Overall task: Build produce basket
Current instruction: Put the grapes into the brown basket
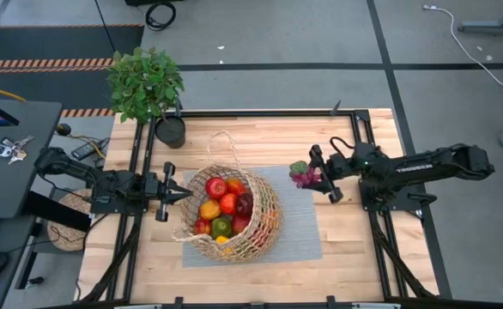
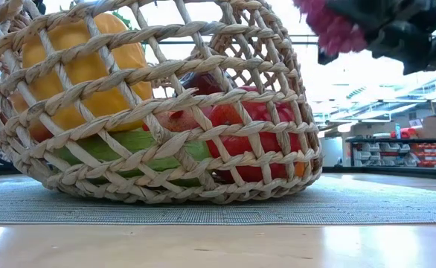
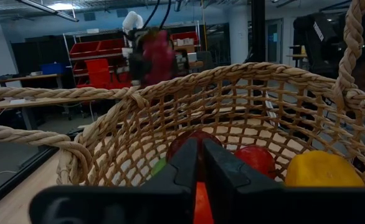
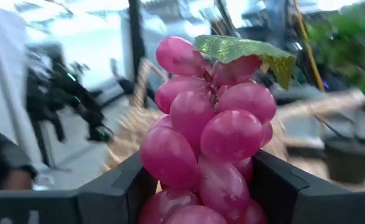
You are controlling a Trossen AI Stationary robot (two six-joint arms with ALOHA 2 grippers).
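From above, light falls even and soft on my tabletop (image 1: 354,240). At table height, windows behind blow out white. My right wrist sees sharp grapes (image 4: 213,143) against a blurred, hazy background.

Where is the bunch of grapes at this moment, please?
The grapes are held in the right gripper, raised over the grey mat just right of the basket in the high view; the right wrist view shows the fingers clamping the bunch.

a leafy potted plant (image 1: 147,86) stands at the table's far edge, beside a grey mat (image 1: 299,225).
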